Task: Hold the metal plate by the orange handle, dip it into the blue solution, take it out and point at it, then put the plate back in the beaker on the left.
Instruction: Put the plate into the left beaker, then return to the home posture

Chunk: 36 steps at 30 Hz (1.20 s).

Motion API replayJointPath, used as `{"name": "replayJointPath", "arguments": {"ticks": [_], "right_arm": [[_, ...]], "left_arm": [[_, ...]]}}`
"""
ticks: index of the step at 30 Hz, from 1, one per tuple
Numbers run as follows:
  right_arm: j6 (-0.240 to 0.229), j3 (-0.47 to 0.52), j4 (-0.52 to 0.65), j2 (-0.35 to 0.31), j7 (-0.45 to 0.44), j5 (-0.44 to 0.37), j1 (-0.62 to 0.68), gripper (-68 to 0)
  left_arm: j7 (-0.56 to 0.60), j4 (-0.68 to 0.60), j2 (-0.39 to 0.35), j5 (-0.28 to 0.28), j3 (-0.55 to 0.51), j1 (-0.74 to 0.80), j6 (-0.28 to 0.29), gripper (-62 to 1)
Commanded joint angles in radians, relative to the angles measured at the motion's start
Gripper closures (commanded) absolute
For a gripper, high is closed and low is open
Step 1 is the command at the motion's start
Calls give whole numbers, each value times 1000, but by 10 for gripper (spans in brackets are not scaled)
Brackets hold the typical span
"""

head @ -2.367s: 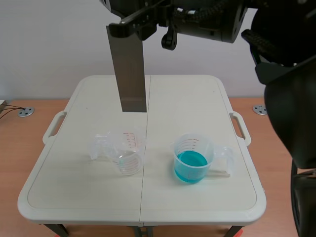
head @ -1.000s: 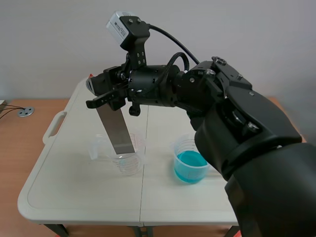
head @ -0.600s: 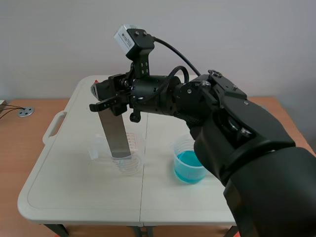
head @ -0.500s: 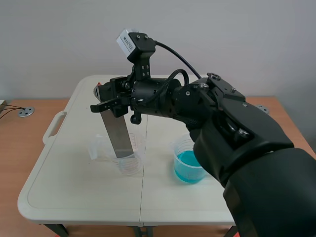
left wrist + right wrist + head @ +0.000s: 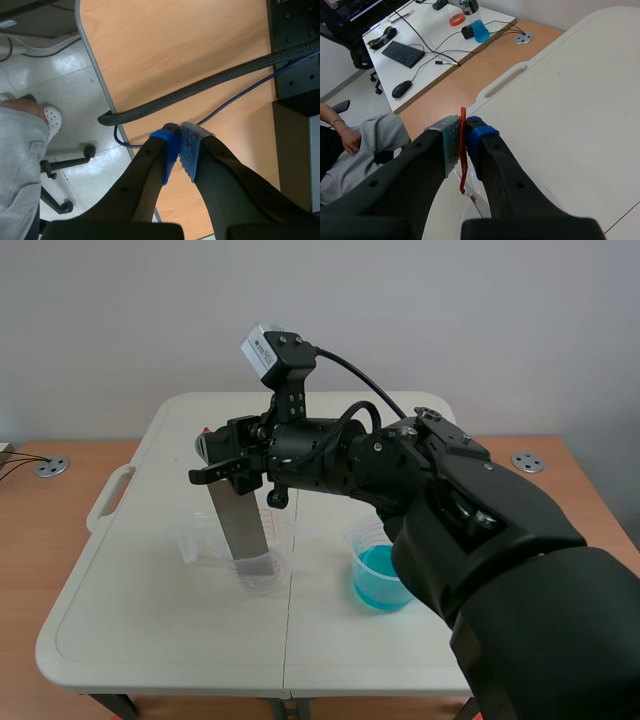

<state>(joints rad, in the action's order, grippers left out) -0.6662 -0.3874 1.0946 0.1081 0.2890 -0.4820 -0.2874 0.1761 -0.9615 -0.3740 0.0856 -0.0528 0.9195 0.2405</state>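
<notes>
Your metal plate (image 5: 240, 525) now stands with its lower end inside the clear beaker (image 5: 262, 582), just left of the table's (image 5: 150, 640) middle seam and beside the beaker of blue solution (image 5: 385, 578). A second ago it hung tilted with that end a little higher inside the beaker. The right gripper (image 5: 222, 455) stays clamped on the orange handle (image 5: 463, 150), so I judge that only the release remains. The left gripper (image 5: 179, 150) is closed on nothing, off the table.

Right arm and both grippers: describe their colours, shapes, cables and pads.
The right arm is black, built of bulky rounded segments. A grey-white camera box sits on a black bracket near its wrist, a black cable looping from it. The right gripper has two thick black fingers, one grey-green dotted pad, one blue pad. The left gripper has black fingers, one blue pad and one light grey dotted pad.
</notes>
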Motion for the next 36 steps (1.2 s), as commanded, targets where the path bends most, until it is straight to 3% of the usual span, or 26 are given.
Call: {"name": "replayJointPath", "arguments": {"ticks": [1, 10, 13, 21, 22, 24, 28, 29, 33, 36], "right_arm": [[-3, -1, 11, 11, -19, -14, -23, -11], [5, 1, 11, 11, -14, -14, -23, -20], [39, 1, 11, 10, -15, -8, -23, -91], [51, 3, 11, -5, -15, 8, -26, -326], [51, 3, 11, -7, -16, 8, -26, -357], [51, 3, 11, -13, -16, 8, -26, -416], [54, 3, 11, -27, -34, 13, -26, -513], [54, 3, 11, -32, -40, 19, -28, -540], [53, 9, 11, -46, -71, 59, -29, -668], [53, 18, 20, -62, -90, 74, -28, -665]], "left_arm": [[8, -4, -6, -1, -3, 8, 10, -30], [9, -3, -6, -1, -3, 3, 10, -30], [6, 6, -6, -1, -3, -9, 11, -30], [0, 13, -6, -2, -3, -14, 17, -32], [-5, 13, -6, -2, -3, -14, 16, -49], [-18, 13, -6, -5, -3, -18, 17, -170], [-19, 12, -6, -23, -3, -25, 16, -581], [-18, 12, -6, -23, -3, -27, 16, -623], [-15, 12, -6, -23, -3, -40, 16, -623], [-16, 13, -6, -23, -3, -53, 16, -623]]}}
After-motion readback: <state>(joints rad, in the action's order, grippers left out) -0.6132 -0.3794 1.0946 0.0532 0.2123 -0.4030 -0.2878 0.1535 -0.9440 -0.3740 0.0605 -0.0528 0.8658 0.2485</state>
